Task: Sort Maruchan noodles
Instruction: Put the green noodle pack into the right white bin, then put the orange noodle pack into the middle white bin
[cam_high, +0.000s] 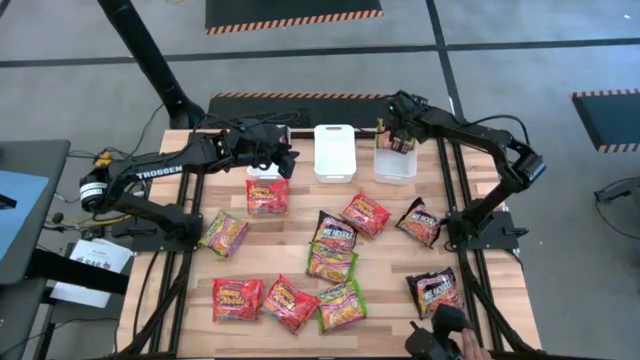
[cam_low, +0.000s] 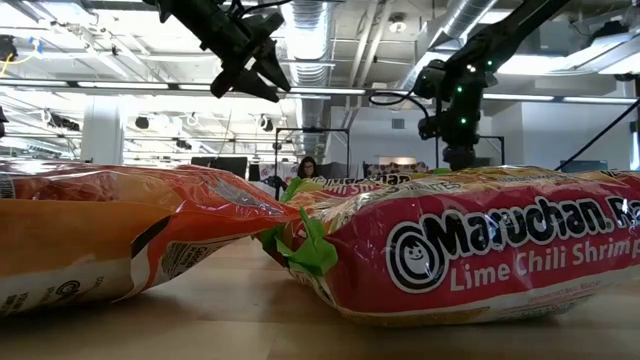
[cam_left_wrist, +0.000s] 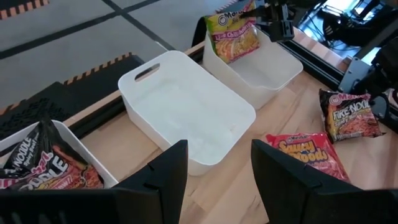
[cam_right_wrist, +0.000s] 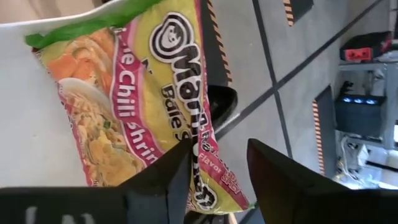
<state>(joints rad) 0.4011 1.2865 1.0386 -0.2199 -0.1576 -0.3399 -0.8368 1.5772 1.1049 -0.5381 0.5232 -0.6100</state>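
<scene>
Three white bins stand along the table's far edge. The left bin (cam_left_wrist: 74, 146) holds a black packet (cam_left_wrist: 43, 168). Nothing lies in the middle bin (cam_left_wrist: 186, 106). In the right bin (cam_left_wrist: 267, 71) a green and yellow Maruchan packet (cam_left_wrist: 231, 34) stands on its lower edge and leans on the far wall. My right gripper (cam_right_wrist: 217, 180) is open above that bin, with the packet's upper end (cam_right_wrist: 193, 155) between its fingers. My left gripper (cam_left_wrist: 217, 177) hangs open with nothing in it, over the left bin's right side. Several red, black and green packets (cam_high: 330, 235) lie flat on the table. My right gripper comes slanting down from above, and its fingers stand on either side of the green packet's upper end (cam_right_wrist: 202, 165). I cannot tell whether either finger touches it. The packet stands in the right bin against the far wall.
Loose packets cover the table's middle and near part, from the red one (cam_high: 267, 195) by the left bin to the black one (cam_high: 434, 290) near right. A dark object with a hand (cam_high: 450, 340) shows at the near edge. A person (cam_low: 305, 167) sits far behind the table.
</scene>
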